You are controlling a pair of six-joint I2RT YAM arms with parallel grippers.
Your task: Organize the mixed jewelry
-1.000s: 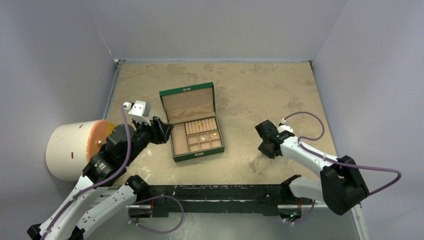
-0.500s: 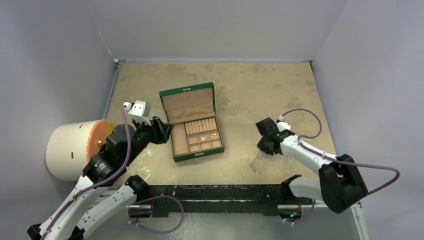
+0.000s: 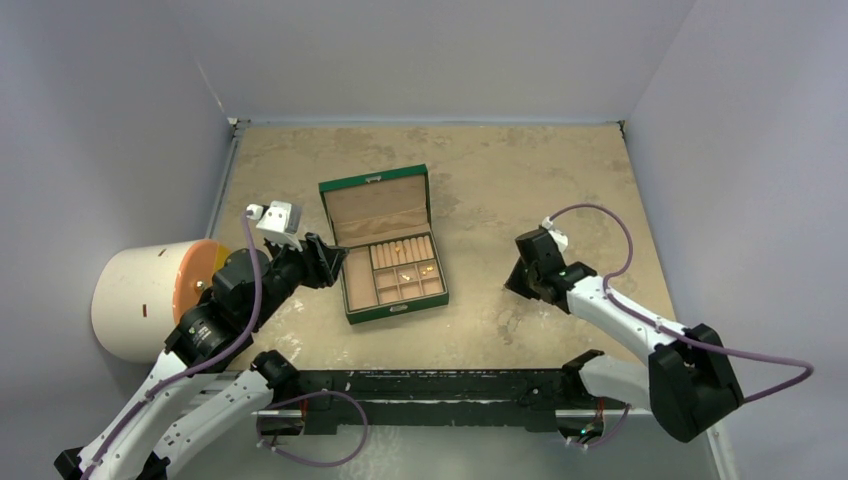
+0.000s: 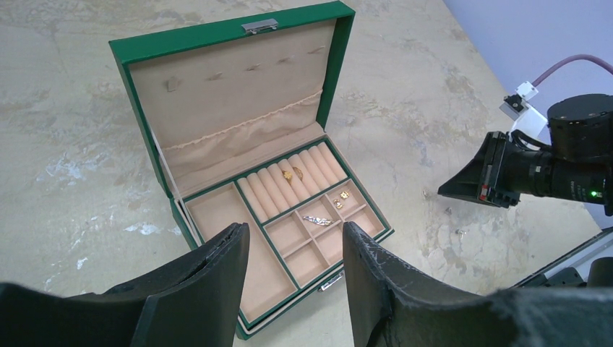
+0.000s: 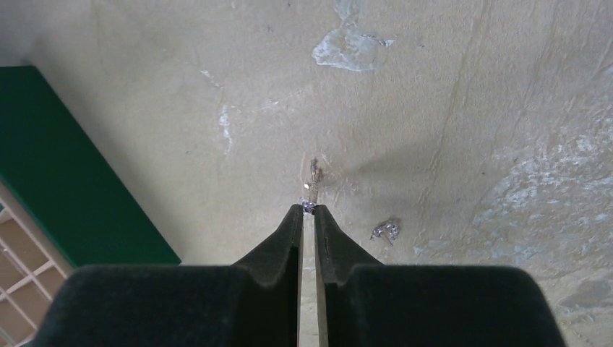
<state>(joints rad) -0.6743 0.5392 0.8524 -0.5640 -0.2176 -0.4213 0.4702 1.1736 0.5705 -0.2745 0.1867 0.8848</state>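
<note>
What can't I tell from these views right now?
Right wrist: silvery piece pinched in the right claw, too small to name its type; green box cut off at the left edge.
Top: that piece hidden under the claw.
Left wrist: box's near edge partly hidden behind the left claw.

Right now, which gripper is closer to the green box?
Left. The left gripper hovers beside the green box's left side; the right gripper sits apart to its right, pinching a silvery piece.
</note>
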